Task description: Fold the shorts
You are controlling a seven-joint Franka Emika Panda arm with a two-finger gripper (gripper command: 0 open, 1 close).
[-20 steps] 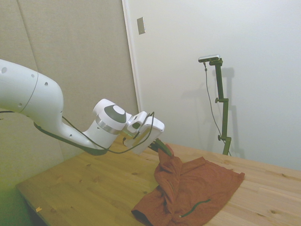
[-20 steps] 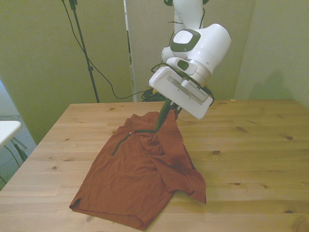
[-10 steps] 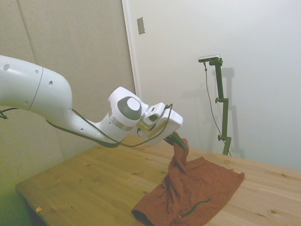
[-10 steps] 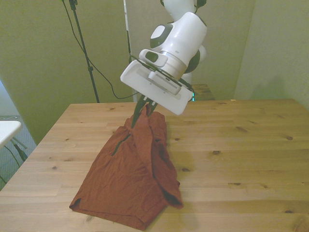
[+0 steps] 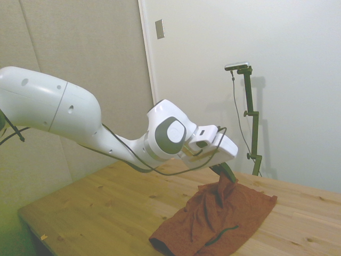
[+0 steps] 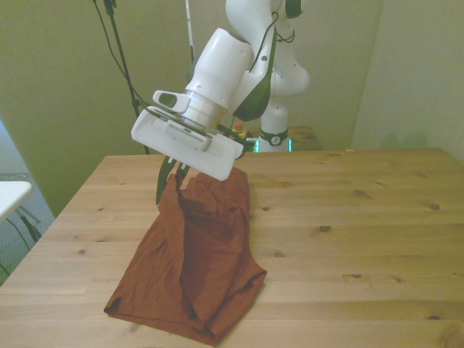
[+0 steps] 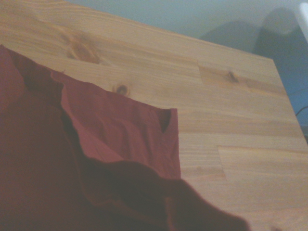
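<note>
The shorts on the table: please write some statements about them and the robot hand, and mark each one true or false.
1. The hand holds a raised part of the shorts. True.
2. The shorts lie completely flat. False: one part is lifted above the table.
3. The shorts are blue. False: they are rust-orange.
4. The lower edge of the shorts rests on the table. True.

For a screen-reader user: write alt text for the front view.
A white robot arm's gripper pinches one edge of rust-orange shorts and lifts it above a wooden table. The rest of the fabric drapes down in folds onto the table, toward the front view's left.
</note>
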